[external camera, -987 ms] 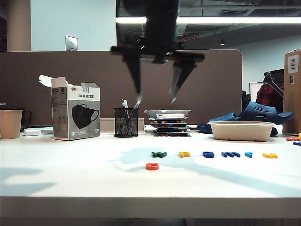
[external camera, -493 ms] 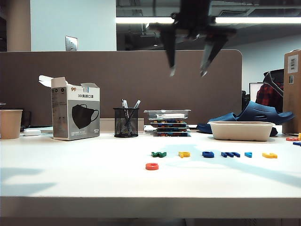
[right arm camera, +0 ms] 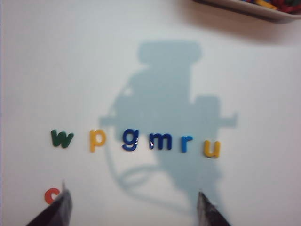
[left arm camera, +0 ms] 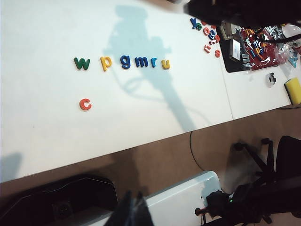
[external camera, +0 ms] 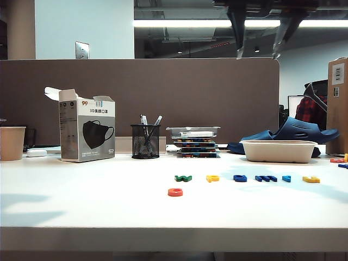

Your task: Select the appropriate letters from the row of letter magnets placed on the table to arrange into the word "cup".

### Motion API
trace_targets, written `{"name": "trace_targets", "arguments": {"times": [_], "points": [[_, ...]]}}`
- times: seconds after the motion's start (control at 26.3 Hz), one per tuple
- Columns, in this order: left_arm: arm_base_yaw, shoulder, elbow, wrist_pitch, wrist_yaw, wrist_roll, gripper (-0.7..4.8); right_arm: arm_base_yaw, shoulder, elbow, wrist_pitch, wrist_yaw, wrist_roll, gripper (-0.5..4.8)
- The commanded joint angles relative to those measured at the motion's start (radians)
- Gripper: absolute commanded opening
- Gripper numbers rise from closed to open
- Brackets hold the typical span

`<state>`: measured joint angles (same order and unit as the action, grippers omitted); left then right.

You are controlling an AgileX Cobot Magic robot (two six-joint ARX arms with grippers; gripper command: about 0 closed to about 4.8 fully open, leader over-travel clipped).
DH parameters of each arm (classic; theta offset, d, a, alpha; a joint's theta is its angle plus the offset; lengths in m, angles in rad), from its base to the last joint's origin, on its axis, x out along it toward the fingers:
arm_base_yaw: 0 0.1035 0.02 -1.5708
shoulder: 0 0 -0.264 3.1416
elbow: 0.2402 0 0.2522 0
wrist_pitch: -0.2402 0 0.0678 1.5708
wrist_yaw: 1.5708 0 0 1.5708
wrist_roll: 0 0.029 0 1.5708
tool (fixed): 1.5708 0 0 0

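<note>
On the white table [external camera: 81,201] lies the row of letter magnets: green w [external camera: 183,178], yellow p [external camera: 212,178], blue g [external camera: 240,178], blue m [external camera: 266,178], light blue r [external camera: 286,178] and yellow u [external camera: 311,179]. The red c [external camera: 175,192] lies alone in front of the row, near the w. My right gripper [external camera: 257,51] hangs open and empty high above the row's right half. Its wrist view shows p [right arm camera: 97,140], u [right arm camera: 212,149] and c [right arm camera: 51,195] far below the spread jaws [right arm camera: 134,209]. My left gripper [left arm camera: 134,211] is shut, off the table's edge, holding nothing.
At the back stand a paper cup [external camera: 12,142], a mask box [external camera: 87,133], a mesh pen cup [external camera: 145,141], stacked trays [external camera: 194,141], a beige tray [external camera: 279,150] and a blue slipper [external camera: 293,130]. More loose letters [left arm camera: 207,33] lie beside a dark tray at the table's far end.
My right gripper has risen and swung to the right, from above the red c and green w to the top of the exterior view. It stays open. The letters have not moved.
</note>
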<state>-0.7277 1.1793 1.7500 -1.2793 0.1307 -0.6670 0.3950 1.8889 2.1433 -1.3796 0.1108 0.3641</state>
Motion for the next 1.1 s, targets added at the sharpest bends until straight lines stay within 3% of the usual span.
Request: {"name": "trace_targets", "arguments": {"times": [0.04,0.65,1.1], "points": [[-0.002,-0.002,0.002,0.006,0.001,0.005,-0.05,-0.014,-0.028,0.003,-0.007,0.003,-0.014,3.38],[-0.002,-0.002,0.002,0.005,0.001,0.005,-0.05,-0.026,-0.148,0.002,0.006,-0.042,-0.015,3.38],[-0.002,-0.002,0.002,0.005,0.001,0.005,-0.05,-0.146,-0.396,-0.355,0.174,-0.113,-0.029,3.38]]}}
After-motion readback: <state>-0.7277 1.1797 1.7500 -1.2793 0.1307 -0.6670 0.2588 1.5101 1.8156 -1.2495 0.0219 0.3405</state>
